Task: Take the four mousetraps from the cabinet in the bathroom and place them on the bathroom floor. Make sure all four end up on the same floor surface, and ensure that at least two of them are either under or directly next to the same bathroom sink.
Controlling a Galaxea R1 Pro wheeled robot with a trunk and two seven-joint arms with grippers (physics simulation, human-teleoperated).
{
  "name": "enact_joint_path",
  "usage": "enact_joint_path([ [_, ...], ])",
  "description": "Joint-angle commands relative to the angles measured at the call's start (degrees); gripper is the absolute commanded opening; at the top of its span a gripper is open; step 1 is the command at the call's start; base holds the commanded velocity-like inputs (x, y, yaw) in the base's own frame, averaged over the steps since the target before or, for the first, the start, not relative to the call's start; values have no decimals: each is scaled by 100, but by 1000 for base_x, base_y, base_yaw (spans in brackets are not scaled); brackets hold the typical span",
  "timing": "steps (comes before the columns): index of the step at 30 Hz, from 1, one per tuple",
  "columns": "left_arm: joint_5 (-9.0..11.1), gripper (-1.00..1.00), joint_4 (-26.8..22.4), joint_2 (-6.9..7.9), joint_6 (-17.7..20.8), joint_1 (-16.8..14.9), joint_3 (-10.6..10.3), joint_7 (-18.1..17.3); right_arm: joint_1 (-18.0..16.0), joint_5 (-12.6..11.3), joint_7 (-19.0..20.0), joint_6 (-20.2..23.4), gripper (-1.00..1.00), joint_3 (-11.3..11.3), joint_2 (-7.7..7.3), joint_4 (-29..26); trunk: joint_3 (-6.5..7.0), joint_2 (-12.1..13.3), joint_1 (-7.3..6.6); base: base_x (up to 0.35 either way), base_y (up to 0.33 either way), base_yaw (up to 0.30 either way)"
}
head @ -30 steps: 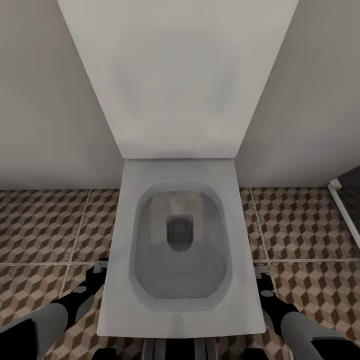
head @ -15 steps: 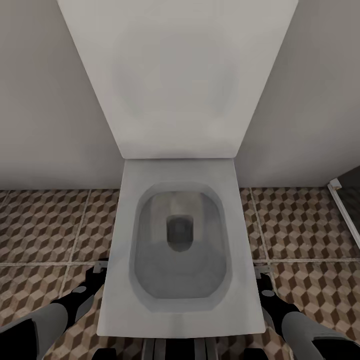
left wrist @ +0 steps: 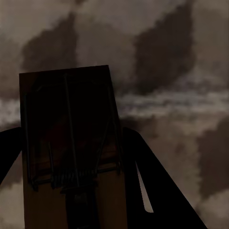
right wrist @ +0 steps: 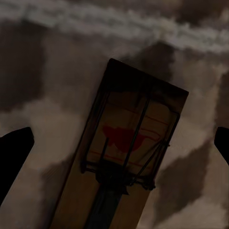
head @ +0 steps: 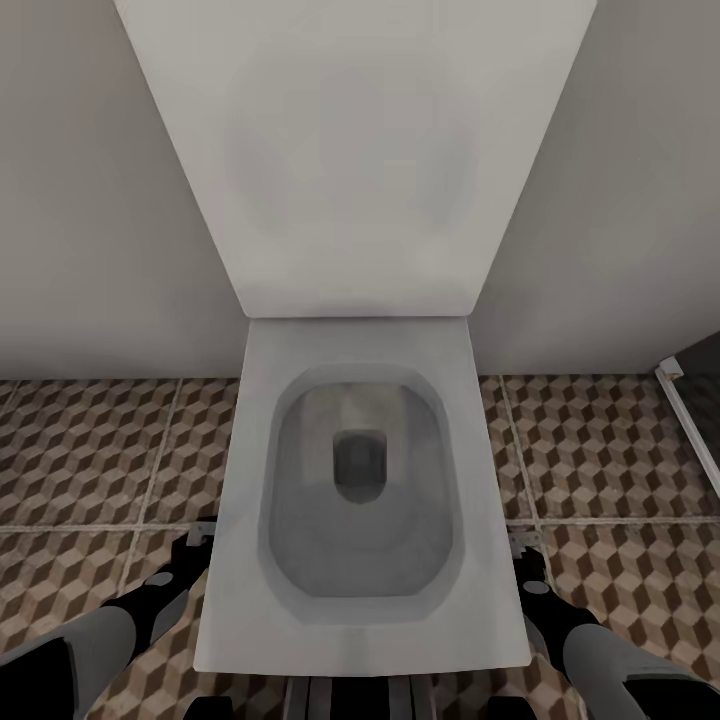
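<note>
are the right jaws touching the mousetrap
Apart. The right wrist view shows bare floor between the mousetrap and the fingertips on both sides; the jaws stand wide open.

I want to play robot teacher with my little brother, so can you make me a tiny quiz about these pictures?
1. True or false: the toilet has its lid shut down over the bowl.
2. Pick one: what lies between the fingers of the right pincer? A) a mousetrap B) a bar of soap C) a sponge
3. Fill the gap: the bathroom floor tiles are printed with a brown, beige and white ____ pattern.

Key: 1 false, the lid stands up against the wall. 2 A. 3 cube.
</note>
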Motion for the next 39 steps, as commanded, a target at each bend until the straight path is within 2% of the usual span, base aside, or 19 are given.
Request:
enact_joint_path([
  [1,46,-100,-1,3,-11,-1,-29,-32,-3,59,-33,-3,100,27,2,6,-3,-1,0,0,0,0],
  [20,45,-100,-1,-8,-5,-1,-35,-38,-3,59,-33,-3,100,26,2,6,-3,-1,0,0,0,0],
  [28,57,-100,1,-4,7,-1,-30,-202,-3,59,-33,-3,100,26,8,6,-3,-1,0,0,0,0],
  [39,80,-100,89,-3,86,4,-27,-233,-3,59,-33,-3,100,26,8,6,-3,-1,0,0,0,0],
])
